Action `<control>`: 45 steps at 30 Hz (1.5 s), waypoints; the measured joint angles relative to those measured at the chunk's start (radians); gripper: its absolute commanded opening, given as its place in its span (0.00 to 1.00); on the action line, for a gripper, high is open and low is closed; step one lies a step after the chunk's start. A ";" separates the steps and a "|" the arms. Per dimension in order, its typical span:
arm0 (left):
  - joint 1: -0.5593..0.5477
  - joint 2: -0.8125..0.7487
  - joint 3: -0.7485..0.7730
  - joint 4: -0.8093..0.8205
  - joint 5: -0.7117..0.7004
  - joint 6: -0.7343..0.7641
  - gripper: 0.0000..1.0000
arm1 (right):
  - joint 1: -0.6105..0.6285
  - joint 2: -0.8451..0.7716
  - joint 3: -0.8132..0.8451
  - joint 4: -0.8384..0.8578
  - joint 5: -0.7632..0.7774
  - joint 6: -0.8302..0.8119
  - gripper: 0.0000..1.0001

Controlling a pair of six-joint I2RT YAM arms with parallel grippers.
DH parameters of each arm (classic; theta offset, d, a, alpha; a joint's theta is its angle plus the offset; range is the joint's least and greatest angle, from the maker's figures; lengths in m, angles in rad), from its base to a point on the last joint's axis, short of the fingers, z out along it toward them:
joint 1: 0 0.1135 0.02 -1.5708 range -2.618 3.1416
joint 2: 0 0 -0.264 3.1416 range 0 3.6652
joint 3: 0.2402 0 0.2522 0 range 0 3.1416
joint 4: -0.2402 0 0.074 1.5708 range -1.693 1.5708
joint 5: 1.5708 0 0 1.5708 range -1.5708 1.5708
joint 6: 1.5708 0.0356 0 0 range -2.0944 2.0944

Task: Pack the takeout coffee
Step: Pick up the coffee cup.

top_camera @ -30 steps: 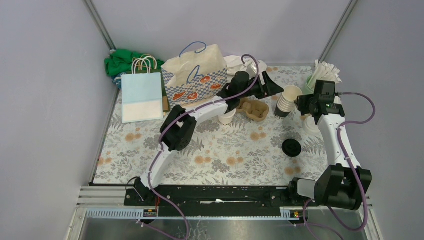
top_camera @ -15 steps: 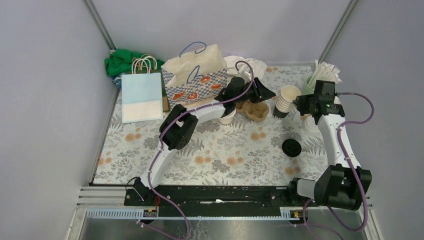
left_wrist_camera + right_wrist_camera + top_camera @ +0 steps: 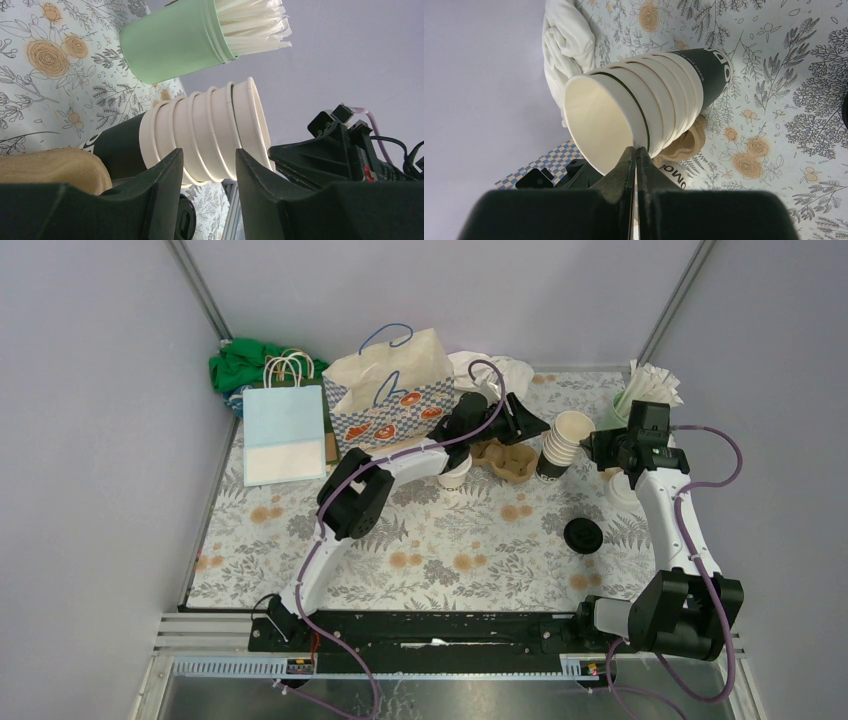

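Note:
A tilted stack of nested paper cups (image 3: 557,445), cream at the rims and dark at the bottom cup, leans over the table's back right. My right gripper (image 3: 598,447) is shut on the rim of the top cup (image 3: 596,117), pinching its wall (image 3: 636,148). My left gripper (image 3: 528,426) comes from the left, its fingers part open just left of the stack. A single white cup with dark lettering (image 3: 455,475) stands under the left arm, beside a brown pulp cup carrier (image 3: 507,460).
A mint tumbler of wrapped straws (image 3: 630,400) stands behind the right gripper. A black lid (image 3: 582,534) lies in front of the stack. A checkered paper bag (image 3: 390,390), a blue bag (image 3: 285,430), green cloth (image 3: 240,365) and white cloth (image 3: 495,368) line the back.
The left gripper has moved down a little beside the cup stack and narrowed its jaws. The right gripper has shifted the stack a little leftward.

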 measured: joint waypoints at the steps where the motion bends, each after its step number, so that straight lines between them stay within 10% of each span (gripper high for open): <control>1: 0.000 0.000 0.000 0.000 0.000 -0.001 0.52 | 0.000 0.000 0.000 0.000 -0.002 0.001 0.00; 45: -0.014 0.032 0.228 -0.357 -0.041 0.187 0.47 | -0.003 -0.003 -0.007 0.004 -0.053 0.038 0.00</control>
